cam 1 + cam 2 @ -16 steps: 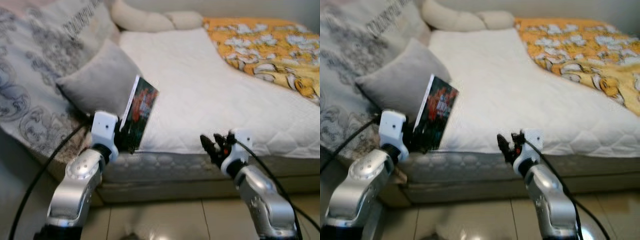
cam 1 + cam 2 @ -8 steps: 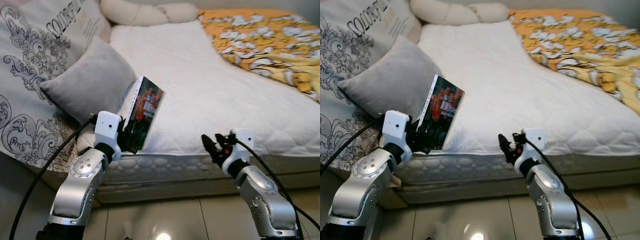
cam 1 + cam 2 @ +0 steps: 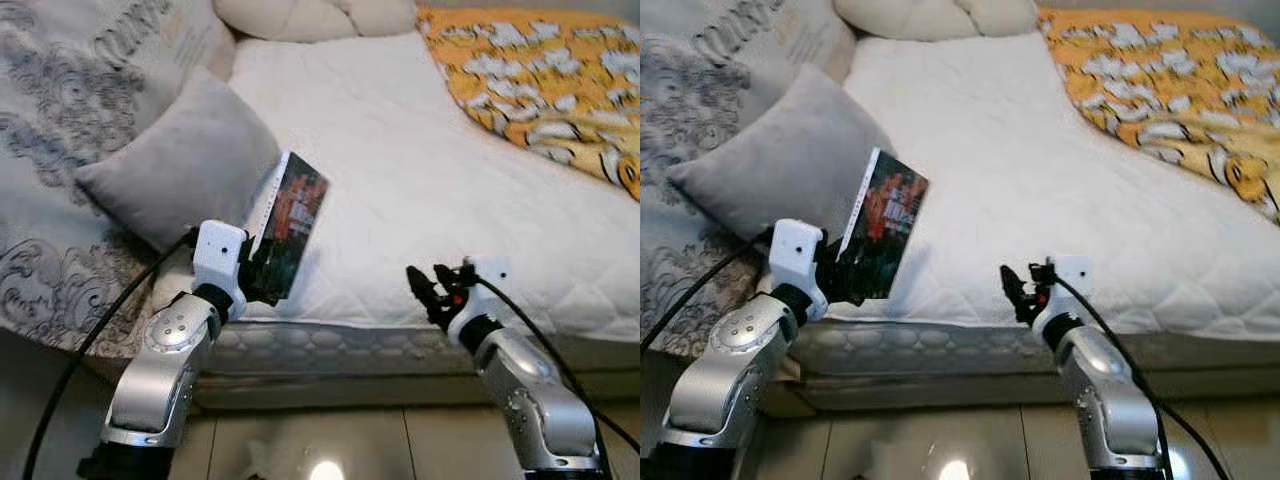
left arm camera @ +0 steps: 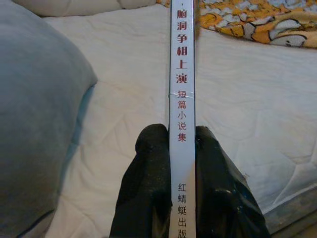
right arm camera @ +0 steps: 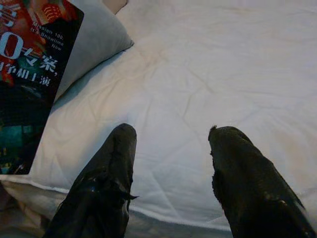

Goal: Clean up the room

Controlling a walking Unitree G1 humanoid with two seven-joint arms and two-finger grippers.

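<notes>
At the left side of the bed [image 3: 420, 190], a patterned cover [image 3: 70, 130] drapes over the left edge, with a grey pillow [image 3: 185, 160] lying against it on the white mattress pad.

The left gripper [image 3: 258, 278] is clamped on a book [image 3: 290, 222] and holds it upright, tilted, above the front left corner of the bed, just beside the pillow. In the left wrist view, both black fingers [image 4: 148, 188] press the lower part of the white spine [image 4: 182, 74], one on each cover. Only the bottom end of the book is gripped; the rest stands free above the fingers.

The right gripper [image 3: 432, 288] hovers at the front edge of the bed, near its middle. Its fingers [image 5: 106, 173] are apart and hold nothing. A crumpled orange patterned blanket [image 3: 540, 80] covers the far right part of the bed, and cream cushions [image 3: 310, 15] lie along the far edge.

Risks from this state:
- Slip or rotation of the book. Cause: the hold is narrow and low on the book, so its weight acts above the fingers; a fast arm swing or a step could turn it in the grip.
- Drop to the floor. Cause: the book is close to the front edge, so releasing it here may send it off the mattress.
- Snagging. Cause: the left arm's cable [image 3: 80, 360] hangs near the draped cover.
</notes>
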